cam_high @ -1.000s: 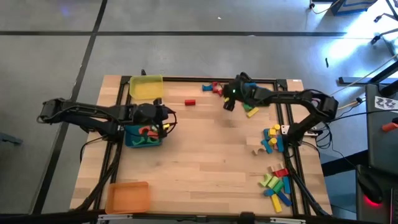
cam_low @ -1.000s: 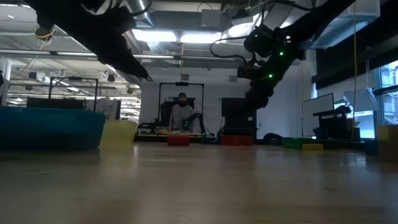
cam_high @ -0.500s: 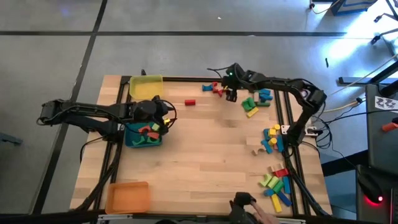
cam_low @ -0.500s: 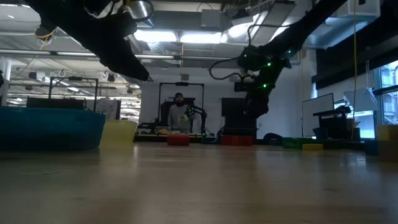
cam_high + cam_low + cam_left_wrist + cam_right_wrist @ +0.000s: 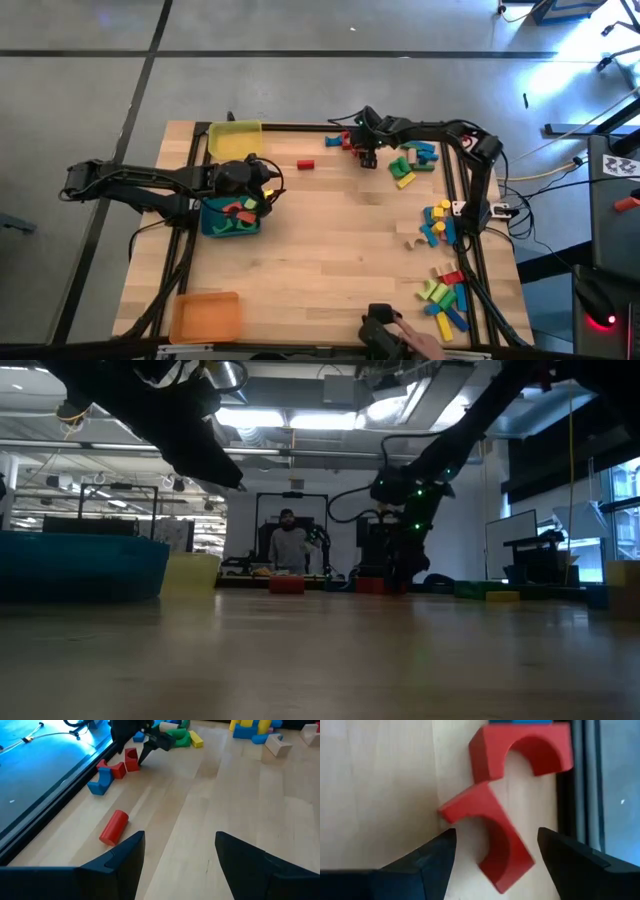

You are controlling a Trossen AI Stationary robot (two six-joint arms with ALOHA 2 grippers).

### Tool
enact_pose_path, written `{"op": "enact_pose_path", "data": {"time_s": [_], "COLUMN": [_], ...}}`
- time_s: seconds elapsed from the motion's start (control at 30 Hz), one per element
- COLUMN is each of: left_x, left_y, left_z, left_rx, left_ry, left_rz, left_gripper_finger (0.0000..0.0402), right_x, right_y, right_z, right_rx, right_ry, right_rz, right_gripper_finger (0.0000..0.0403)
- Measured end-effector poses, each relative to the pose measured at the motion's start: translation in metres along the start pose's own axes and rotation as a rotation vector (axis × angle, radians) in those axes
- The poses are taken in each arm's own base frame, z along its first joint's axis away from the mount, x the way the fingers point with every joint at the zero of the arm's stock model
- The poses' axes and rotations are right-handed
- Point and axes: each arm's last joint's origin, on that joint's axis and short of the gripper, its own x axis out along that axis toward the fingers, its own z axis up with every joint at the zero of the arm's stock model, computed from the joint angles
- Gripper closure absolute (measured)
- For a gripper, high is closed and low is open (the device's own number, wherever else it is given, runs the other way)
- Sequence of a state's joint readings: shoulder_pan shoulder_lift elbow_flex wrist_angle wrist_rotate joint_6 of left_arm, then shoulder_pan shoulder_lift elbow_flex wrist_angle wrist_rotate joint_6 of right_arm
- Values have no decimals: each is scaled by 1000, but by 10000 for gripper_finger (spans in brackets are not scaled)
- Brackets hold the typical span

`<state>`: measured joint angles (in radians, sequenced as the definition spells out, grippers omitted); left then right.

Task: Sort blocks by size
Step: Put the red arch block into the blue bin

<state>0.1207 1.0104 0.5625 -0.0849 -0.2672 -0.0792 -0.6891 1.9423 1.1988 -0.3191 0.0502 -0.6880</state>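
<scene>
The right gripper (image 5: pixel 367 160) is lowered at the far edge of the table (image 5: pixel 330 250), with its fingers (image 5: pixel 427 865) spread to either side of a red arch block (image 5: pixel 487 837); nothing is pinched. A second red arch block (image 5: pixel 520 752) is seen just beyond the first, beside the table's dark rail. A red cylinder (image 5: pixel 305 164) is found apart from this pair, toward the yellow tray (image 5: pixel 235 139). Most blocks (image 5: pixel 440 295) are heaped along the table's right side. The left gripper (image 5: pixel 268 195) is held over the blue tray (image 5: pixel 208 222), fingers (image 5: pixel 117 862) apart and empty; several blocks (image 5: pixel 238 212) are seen inside that tray.
</scene>
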Motion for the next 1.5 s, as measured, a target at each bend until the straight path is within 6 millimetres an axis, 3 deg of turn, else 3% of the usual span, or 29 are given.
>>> {"op": "enact_pose_path", "data": {"time_s": [0.17,0.5,0.67,0.83,0.97,1.17,1.5], "left_x": [0,0,0,0,0,-3,-43], "left_y": [0,0,0,0,-1,-9,-18], "left_z": [2,2,2,2,2,1,7], "left_rx": [-4,-5,-16,-38,-57,-59,-67], "left_ry": [-16,-19,-19,-18,-17,-18,-89], "left_rz": [0,0,0,0,-2,-39,-150], "left_gripper_finger": [176,176,176,176,176,176,176], "right_x": [4,4,3,-12,-36,-57,-79], "right_y": [0,1,3,15,26,60,125], "right_z": [-2,-2,-2,5,23,52,102], "right_rx": [14,88,144,131,112,76,78], "right_ry": [-10,-5,12,17,-56,-151,-411], "right_rz": [31,44,54,76,64,92,138], "right_gripper_finger": [172,308,343,355,355,355,355]}}
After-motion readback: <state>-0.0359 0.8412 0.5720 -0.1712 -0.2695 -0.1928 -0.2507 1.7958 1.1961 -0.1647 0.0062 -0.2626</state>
